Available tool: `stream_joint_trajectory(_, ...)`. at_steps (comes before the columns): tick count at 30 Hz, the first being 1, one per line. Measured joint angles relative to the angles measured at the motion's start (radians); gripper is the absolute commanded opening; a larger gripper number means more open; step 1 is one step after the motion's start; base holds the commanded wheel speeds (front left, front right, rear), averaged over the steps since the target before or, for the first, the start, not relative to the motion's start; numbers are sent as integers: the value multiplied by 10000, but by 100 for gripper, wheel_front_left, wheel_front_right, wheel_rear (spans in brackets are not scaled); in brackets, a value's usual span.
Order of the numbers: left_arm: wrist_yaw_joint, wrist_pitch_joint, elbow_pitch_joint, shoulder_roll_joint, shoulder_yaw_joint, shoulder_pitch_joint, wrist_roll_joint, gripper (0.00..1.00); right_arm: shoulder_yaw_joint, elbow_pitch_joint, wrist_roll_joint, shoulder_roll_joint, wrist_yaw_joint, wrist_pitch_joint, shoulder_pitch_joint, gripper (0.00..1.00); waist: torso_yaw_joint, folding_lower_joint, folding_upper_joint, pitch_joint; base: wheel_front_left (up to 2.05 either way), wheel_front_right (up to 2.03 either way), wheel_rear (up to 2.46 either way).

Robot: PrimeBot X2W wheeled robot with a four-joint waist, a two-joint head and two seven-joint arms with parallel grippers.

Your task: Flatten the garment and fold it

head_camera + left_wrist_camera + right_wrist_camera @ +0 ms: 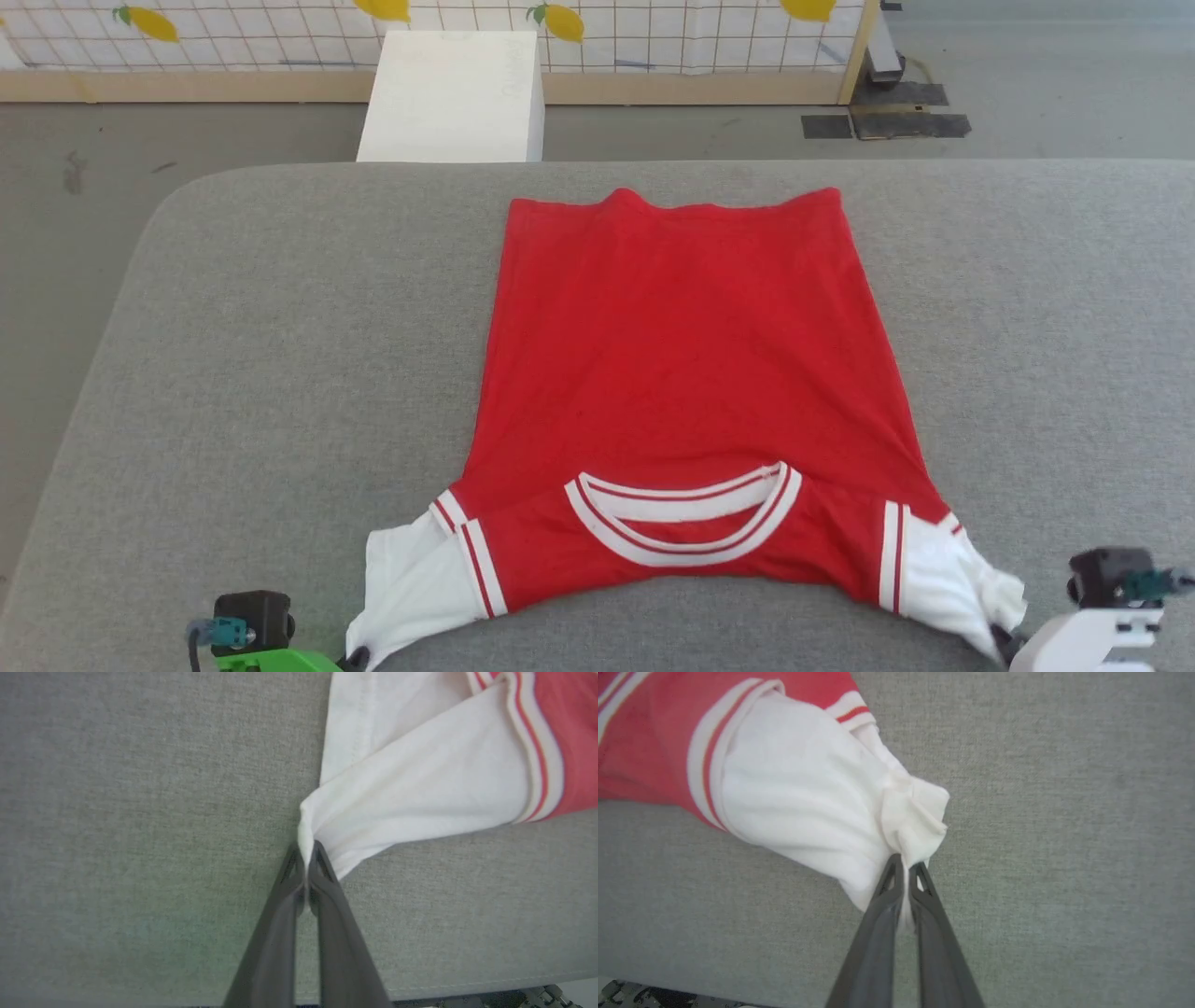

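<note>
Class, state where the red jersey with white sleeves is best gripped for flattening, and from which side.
Grip the white sleeve tips, left and right, coming from the grey padded table's near edge: the red jersey lies collar nearest, sleeves jutting sideways, their loose ends pinch easily.

So the garment [686,373] lies in the middle of the table [280,373], hem toward the far edge and collar [686,527] toward the near edge. The sleeves stick out toward the near corners. The left gripper [306,856] is on the left sleeve tip and the right gripper [906,863] on the right one, both by the near edge. A box [453,93] sits on the floor [84,233] past the far edge.
</note>
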Motion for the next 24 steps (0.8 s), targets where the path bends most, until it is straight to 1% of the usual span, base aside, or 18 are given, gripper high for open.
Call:
stream_joint_trajectory(3,36,-134,61,-148,-48,-3,54,0,-125,257,13,291,0,119,99,0,59,0,0,5,0,0,0)
stream_joint_trajectory(6,82,-454,165,-290,-88,-12,180,0,-309,366,19,420,0,90,99,0,130,0,0,-1,0,0,0)
stream_joint_trajectory(7,82,-635,211,-351,-79,-16,221,0,-412,376,15,479,0,-29,99,5,158,0,0,-9,0,0,0)
stream_joint_trajectory(8,77,-767,263,-401,-77,-24,226,0,-464,385,17,525,0,-104,100,36,182,0,0,-17,0,0,0)
stream_joint_trajectory(9,17,-966,332,-443,-77,-45,244,0,-508,382,17,568,0,-209,105,43,216,1,0,-25,0,0,0)
stream_joint_trajectory(10,-25,-1216,399,-481,-58,-52,276,0,-571,353,17,602,0,-418,113,100,253,1,0,-33,0,0,0)
stream_joint_trajectory(13,-284,-1778,671,-573,-52,-91,328,0,-828,96,31,646,0,-1256,92,100,371,1,0,-46,0,0,0)
stream_joint_trajectory(17,-433,-2290,1057,-685,-54,-311,418,0,-1053,-224,201,662,0,-2673,-375,100,552,0,0,-30,0,0,0)
stream_joint_trajectory(20,-568,-2395,1285,-742,-100,-627,416,0,-1122,-205,182,648,-2,-3662,-1274,100,701,1,0,43,0,0,0)
stream_joint_trajectory(24,-717,-2523,1450,-834,-199,-1173,437,0,-1145,431,222,558,-2,-4652,-3016,100,895,1,0,297,0,0,0)
